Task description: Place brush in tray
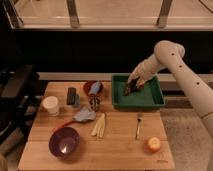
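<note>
The dark-green tray (150, 102) stands at the back right of the wooden table. My gripper (135, 84) hangs low over the tray's left half, with the white arm (170, 55) coming in from the right. A small dark thing (128, 91) lies in the tray right under the gripper; it may be the brush, but its black handle and pale head do not show clearly. I cannot tell whether the gripper holds it.
A fork (139, 125) and an orange (154, 144) lie in front of the tray. A purple bowl (64, 141), a red-handled utensil (80, 117), pale sticks (99, 125), a black block (71, 95), a white cup (50, 105) and a red bowl (93, 88) stand to the left.
</note>
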Tool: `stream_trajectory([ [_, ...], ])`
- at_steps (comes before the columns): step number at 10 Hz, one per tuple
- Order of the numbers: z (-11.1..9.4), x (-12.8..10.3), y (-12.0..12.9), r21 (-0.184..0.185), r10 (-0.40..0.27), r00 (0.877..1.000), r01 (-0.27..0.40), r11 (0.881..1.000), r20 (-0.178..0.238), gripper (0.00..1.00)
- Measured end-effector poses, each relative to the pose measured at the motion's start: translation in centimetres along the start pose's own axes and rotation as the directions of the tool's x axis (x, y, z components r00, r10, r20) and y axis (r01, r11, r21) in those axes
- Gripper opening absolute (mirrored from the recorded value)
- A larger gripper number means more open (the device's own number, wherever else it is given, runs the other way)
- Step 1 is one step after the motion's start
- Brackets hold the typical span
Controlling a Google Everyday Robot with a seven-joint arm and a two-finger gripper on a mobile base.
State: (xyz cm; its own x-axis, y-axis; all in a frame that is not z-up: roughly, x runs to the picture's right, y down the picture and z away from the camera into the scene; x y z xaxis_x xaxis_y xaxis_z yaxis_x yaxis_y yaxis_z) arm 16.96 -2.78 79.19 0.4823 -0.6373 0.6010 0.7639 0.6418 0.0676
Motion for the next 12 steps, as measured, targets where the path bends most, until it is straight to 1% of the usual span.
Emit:
stream_trajectory([
  [1,1.2,-0.4,0.8,-0.026,0.004,1.000,-0.004,1.000,0.018,0.00],
  [2,2.1,-0.8,1.5,-0.053,0.008,0.999,-0.007,0.999,0.032,0.04],
  [3,2.7,-1.3,1.8,-0.075,0.008,0.999,-0.005,0.997,0.044,0.10],
  [4,3.9,-2.0,2.3,-0.106,0.007,0.998,0.000,0.994,0.066,0.22],
  [5,4.7,-2.8,2.7,-0.128,0.007,0.996,0.004,0.992,0.088,0.33],
  [7,5.4,-3.6,3.3,-0.148,0.013,0.993,0.004,0.989,0.119,0.52],
  [8,5.8,-4.1,3.5,-0.156,0.016,0.991,0.005,0.988,0.134,0.64],
  [10,6.4,-4.6,4.1,-0.170,0.021,0.988,0.005,0.985,0.153,0.79],
  [12,6.4,-4.6,4.0,-0.170,0.021,0.988,0.006,0.985,0.156,0.80],
])
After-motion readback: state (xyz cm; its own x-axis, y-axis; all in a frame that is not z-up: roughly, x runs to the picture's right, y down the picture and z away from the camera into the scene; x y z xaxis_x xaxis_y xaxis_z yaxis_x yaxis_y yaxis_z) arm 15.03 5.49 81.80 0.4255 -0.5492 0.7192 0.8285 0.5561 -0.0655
